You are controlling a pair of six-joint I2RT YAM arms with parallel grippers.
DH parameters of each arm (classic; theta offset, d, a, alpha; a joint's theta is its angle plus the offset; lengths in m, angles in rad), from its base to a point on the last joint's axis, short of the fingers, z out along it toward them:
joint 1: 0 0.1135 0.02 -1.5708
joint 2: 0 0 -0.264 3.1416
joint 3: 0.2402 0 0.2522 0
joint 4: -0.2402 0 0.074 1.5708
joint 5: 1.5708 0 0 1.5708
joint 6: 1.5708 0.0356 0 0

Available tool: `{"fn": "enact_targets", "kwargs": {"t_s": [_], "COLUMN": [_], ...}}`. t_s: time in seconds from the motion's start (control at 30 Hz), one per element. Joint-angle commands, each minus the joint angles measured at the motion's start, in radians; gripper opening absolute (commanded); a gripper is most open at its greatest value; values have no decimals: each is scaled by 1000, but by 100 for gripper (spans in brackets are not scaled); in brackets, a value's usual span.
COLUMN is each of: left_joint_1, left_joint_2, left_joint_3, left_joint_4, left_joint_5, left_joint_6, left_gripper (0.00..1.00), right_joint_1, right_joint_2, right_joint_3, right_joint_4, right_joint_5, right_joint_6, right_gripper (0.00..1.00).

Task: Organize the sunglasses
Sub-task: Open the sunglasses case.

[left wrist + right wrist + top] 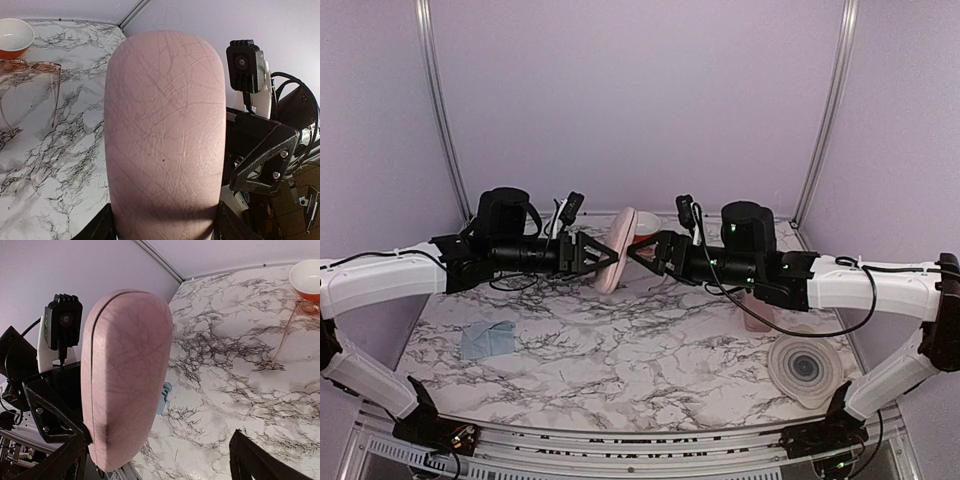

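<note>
My left gripper (162,227) is shut on the lower end of a pink oblong case (165,130), holding it up off the marble table. In the top view the case (616,250) stands between both grippers at mid-table. My right gripper (156,442) is open wide, and the case (125,380) sits just inside its left finger. A pair of sunglasses with orange-brown lenses (31,67) lies on the table past the case, next to a bowl. Only one of its temple arms (285,332) shows in the right wrist view.
An orange bowl with a white inside (646,223) stands behind the grippers. A light blue cloth (487,340) lies at the front left. At the right, a second pink case (757,318) lies under the right arm, near a pale round ribbed object (805,370).
</note>
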Motion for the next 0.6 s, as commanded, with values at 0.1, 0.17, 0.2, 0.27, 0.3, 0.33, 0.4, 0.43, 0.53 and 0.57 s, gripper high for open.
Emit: {"fn": "enact_targets", "kwargs": {"t_s": [0.1, 0.17, 0.2, 0.27, 0.3, 0.33, 0.4, 0.43, 0.53, 0.57], "left_joint_1": [-18, -21, -21, -24, -24, -24, -26, -26, -29, -30], "left_joint_2": [0, 0, 1, 1, 0, -2, -7, -10, -17, -18], "left_joint_3": [15, 15, 15, 15, 14, 14, 14, 14, 18, 23], "left_joint_4": [60, 61, 61, 61, 61, 60, 61, 62, 66, 66], "left_joint_5": [-6, -6, -6, -7, -9, -10, -18, -18, -19, -17], "left_joint_6": [6, 8, 9, 13, 12, 13, 11, 8, 0, 0], "left_gripper": [25, 25, 25, 25, 25, 25, 25, 25, 24, 24], "right_joint_1": [6, 6, 6, 6, 6, 5, 6, 6, 6, 6], "right_joint_2": [23, 31, 38, 46, 49, 50, 47, 46, 40, 39], "right_joint_3": [60, 65, 68, 75, 75, 75, 72, 71, 62, 58], "right_joint_4": [31, 28, 25, 19, 16, 11, -3, -10, -27, -30], "right_joint_5": [-9, -8, -9, -6, -4, 1, 15, 21, 38, 43], "right_joint_6": [10, 10, 10, 8, 7, 5, 0, -2, -9, -10], "right_gripper": [96, 96, 96, 96, 96, 96, 96, 96, 96, 96]}}
